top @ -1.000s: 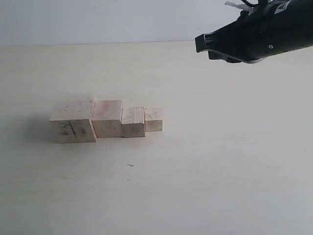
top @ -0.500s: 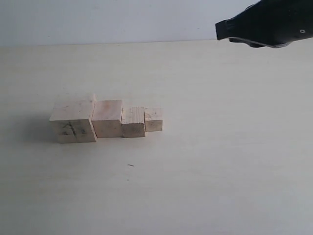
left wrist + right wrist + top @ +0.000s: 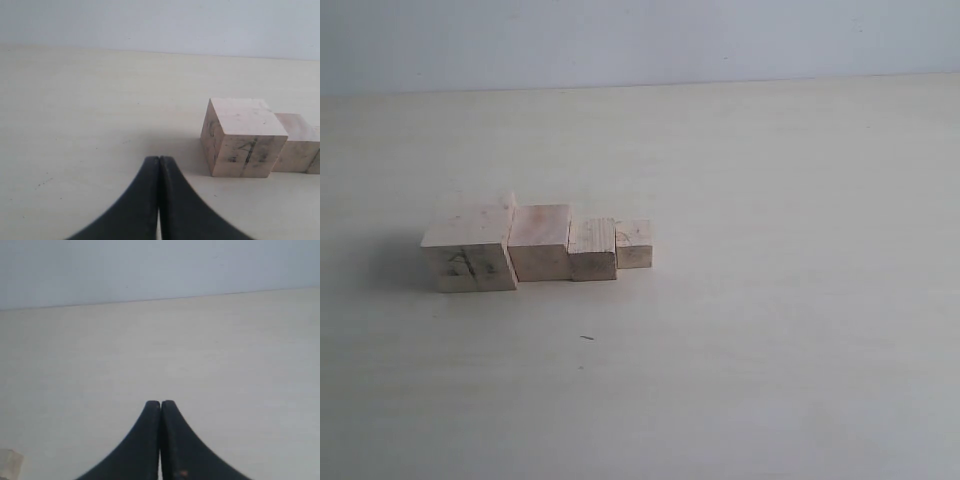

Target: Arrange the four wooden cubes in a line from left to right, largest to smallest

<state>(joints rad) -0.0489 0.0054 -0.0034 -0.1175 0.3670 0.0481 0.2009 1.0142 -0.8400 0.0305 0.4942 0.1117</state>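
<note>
**Item:** four pale, unfinished wooden cubes, graded in size, set in one row on the light cream table top [image 3: 770,330], left of centre in the exterior view.

**Order, left to right:**
- largest cube [image 3: 468,250], with dark scribbled marks on its front face
- second cube [image 3: 540,243]
- third cube [image 3: 592,250]
- smallest cube [image 3: 634,244]

Each cube is set against its neighbour, and no gap can be made out. The front faces are not quite flush, so a slightly stepped line is formed.

**Change noted:** the black right arm, seen a second earlier over the far right of the table, has been drawn out of the exterior view altogether. The cubes have not been shifted.

**Bearing on the task:** the required order, largest to smallest, is already met. The arrangement is judged complete, with nothing left but the arm's retreat.

**Grippers:**
- The right gripper [image 3: 160,404] is shown with its black fingers pressed together tip to tip. Nothing is held and nothing is touched, and only bare table is seen ahead of it.
- The left gripper [image 3: 159,161] is likewise closed and empty. The largest cube lies ahead of it, clear of the fingertips, with the second cube beyond.
</note>
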